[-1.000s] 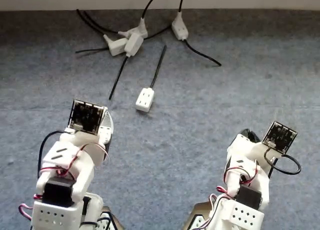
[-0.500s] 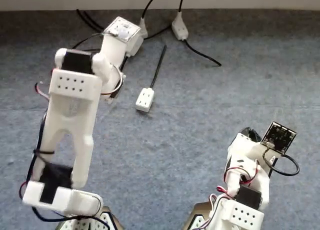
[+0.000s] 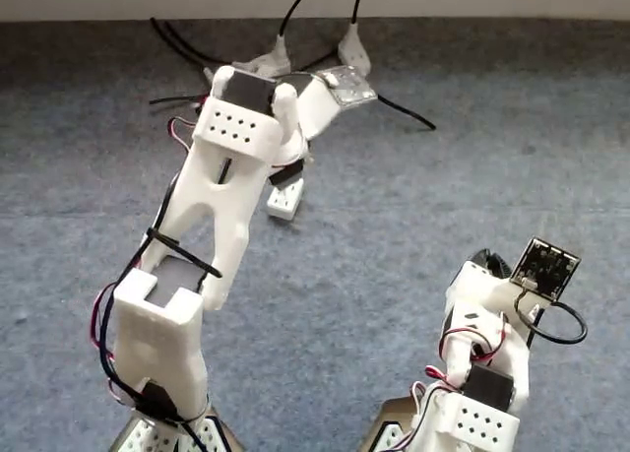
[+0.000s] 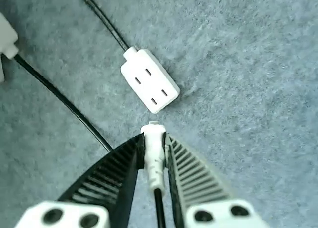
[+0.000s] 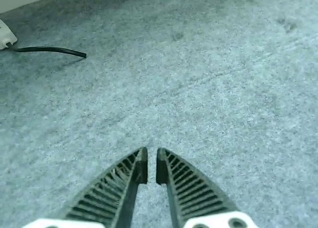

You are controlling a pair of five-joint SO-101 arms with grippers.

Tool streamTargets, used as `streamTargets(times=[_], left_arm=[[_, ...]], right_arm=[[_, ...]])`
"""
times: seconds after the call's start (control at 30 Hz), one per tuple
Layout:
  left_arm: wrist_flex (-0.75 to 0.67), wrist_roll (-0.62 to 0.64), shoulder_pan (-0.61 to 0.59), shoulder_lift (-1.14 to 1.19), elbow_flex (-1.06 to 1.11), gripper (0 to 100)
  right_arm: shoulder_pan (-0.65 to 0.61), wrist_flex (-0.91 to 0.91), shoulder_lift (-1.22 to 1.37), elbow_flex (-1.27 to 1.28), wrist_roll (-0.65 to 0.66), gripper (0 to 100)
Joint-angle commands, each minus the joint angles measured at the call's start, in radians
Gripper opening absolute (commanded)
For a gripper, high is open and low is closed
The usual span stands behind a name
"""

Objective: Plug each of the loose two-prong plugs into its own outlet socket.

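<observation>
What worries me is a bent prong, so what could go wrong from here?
1. The socket lies skewed to the plug held in the left claw, so the prongs, which are hidden, may miss the slots.
2. The socket is loose on the carpet, and the right claw is shut over bare carpet, apart from it; a push might just slide it.
3. A black cord runs close beside the left claw and could snag.
</observation>
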Motion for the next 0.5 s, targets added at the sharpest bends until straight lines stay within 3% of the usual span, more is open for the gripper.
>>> streamTargets(times=[0.0, 0.27, 0.47], left_arm=[[-0.061, -0.172, 0.022, -0.008, -0.035, 1], [-0.066, -0.583, 0.021, -0.007, 0.045, 1], [-0.081, -0.781, 0.035, -0.007, 0.176, 1]], right_arm=[[-0.012, -0.015, -0.001, 0.102, 0.012, 5.2], [-0.012, -0.015, -0.001, 0.102, 0.012, 5.2], [-0.012, -0.015, -0.001, 0.102, 0.014, 5.2]])
